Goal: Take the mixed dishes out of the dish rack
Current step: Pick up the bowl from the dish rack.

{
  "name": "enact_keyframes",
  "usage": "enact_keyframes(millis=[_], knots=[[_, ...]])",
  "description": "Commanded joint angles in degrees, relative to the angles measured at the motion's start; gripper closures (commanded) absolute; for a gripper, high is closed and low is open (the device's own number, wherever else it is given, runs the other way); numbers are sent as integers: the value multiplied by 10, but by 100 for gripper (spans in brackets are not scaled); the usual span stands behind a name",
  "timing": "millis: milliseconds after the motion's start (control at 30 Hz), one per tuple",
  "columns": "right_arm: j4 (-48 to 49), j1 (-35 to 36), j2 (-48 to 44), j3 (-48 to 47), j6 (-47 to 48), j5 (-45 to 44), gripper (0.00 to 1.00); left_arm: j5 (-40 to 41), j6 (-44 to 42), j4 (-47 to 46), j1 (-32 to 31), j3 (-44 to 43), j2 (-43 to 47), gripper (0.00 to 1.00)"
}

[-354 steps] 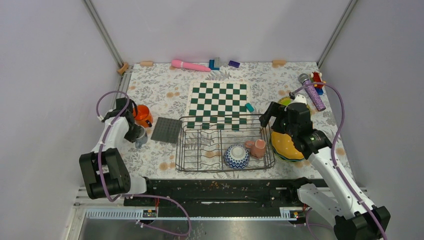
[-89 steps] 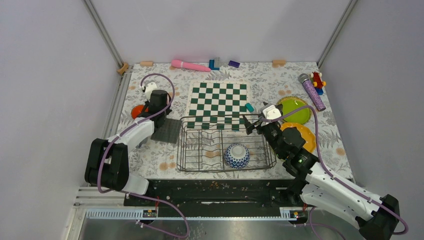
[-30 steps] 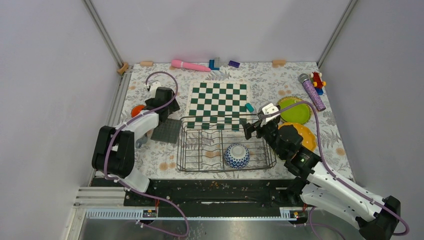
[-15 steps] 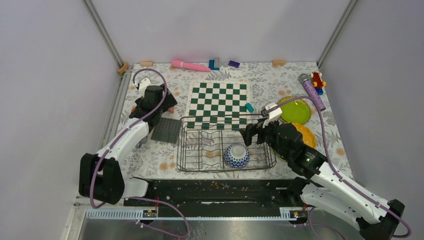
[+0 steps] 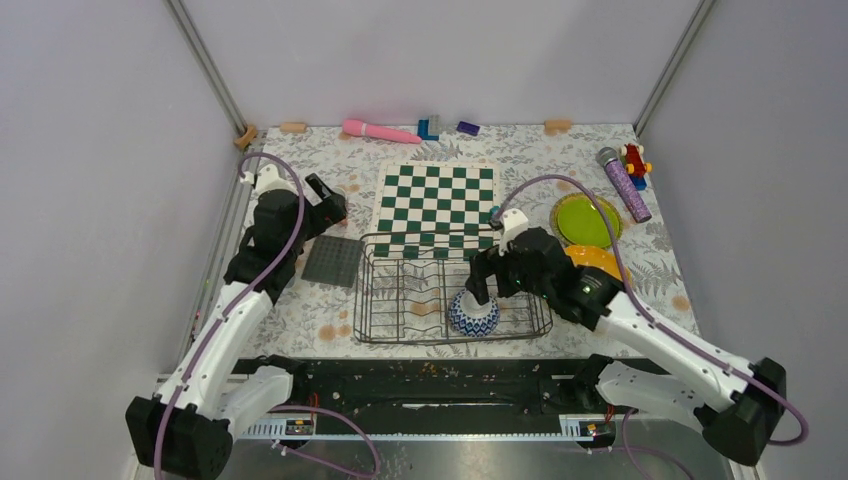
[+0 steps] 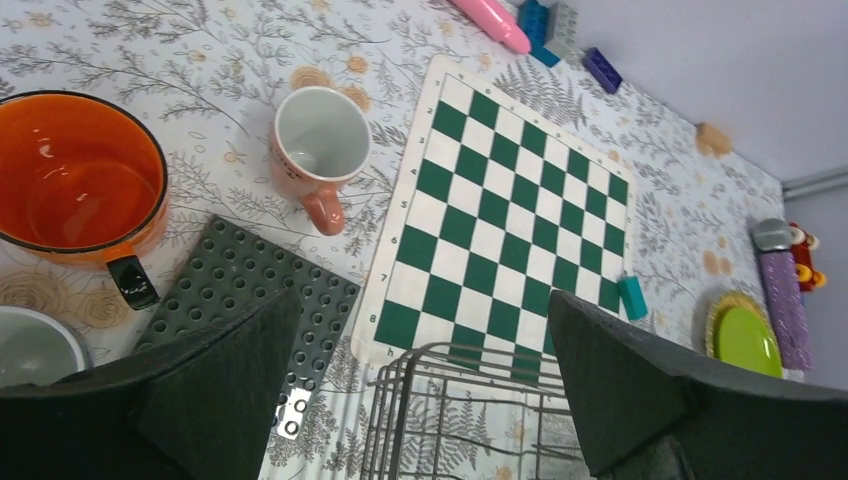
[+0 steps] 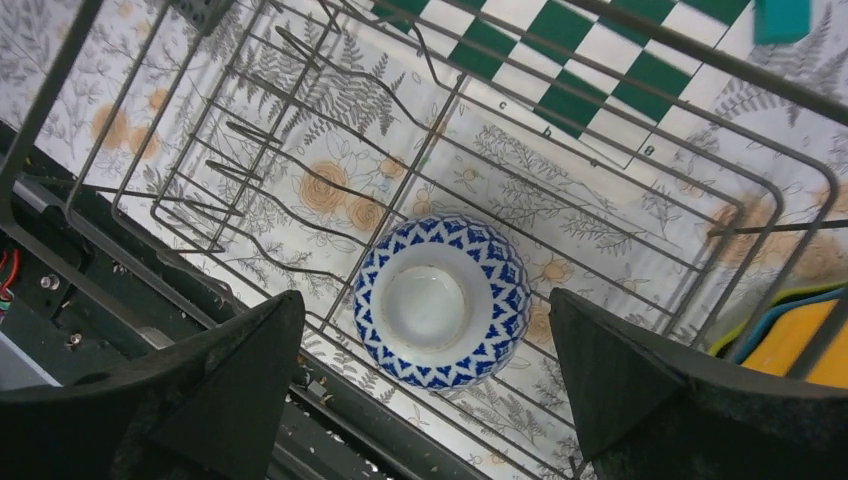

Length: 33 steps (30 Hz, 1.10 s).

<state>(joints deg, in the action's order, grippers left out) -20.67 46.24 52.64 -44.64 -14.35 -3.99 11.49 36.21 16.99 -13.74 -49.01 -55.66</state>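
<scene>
The dish rack (image 5: 400,292) holds only the blue-and-white bowl (image 5: 473,314), lying upside down near its front edge. My right gripper (image 5: 482,283) hangs open just above it; in the right wrist view the bowl (image 7: 440,300) lies between the spread fingers of that gripper (image 7: 425,390). My left gripper (image 6: 420,390) is open and empty above the pink mug. Left of the rack stand the pink mug (image 6: 318,150), orange cup (image 6: 80,190) and grey cup (image 6: 30,345). The lime plate (image 5: 586,220) and yellow-orange plate (image 5: 604,262) lie right of the rack.
The chessboard (image 5: 435,205) lies behind the rack, with a teal block (image 5: 498,214) at its right edge. A dark grey studded mat (image 5: 332,260) sits left of the rack. A pink wand (image 5: 380,131), blue blocks (image 5: 430,127) and a purple microphone (image 5: 625,185) line the back.
My left gripper opened fully, and its arm rose and drew back from the cups. My right gripper swung left from the plates to above the bowl.
</scene>
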Motion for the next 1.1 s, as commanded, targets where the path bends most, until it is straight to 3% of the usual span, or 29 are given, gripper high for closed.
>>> enact_keyframes(millis=[0,333,567,1067], knots=[[-73,5,80,-66,-32,26,2,-51,-18,-19,-1,21,37,1],[-130,15,219,-128,-48,44,11,-55,-30,-9,-1,27,38,1],[-153,36,256,-143,-55,-20,16,-55,-33,-11,-1,28,28,1],[-164,51,306,-158,-60,-48,27,-61,-34,-10,-1,26,24,1]])
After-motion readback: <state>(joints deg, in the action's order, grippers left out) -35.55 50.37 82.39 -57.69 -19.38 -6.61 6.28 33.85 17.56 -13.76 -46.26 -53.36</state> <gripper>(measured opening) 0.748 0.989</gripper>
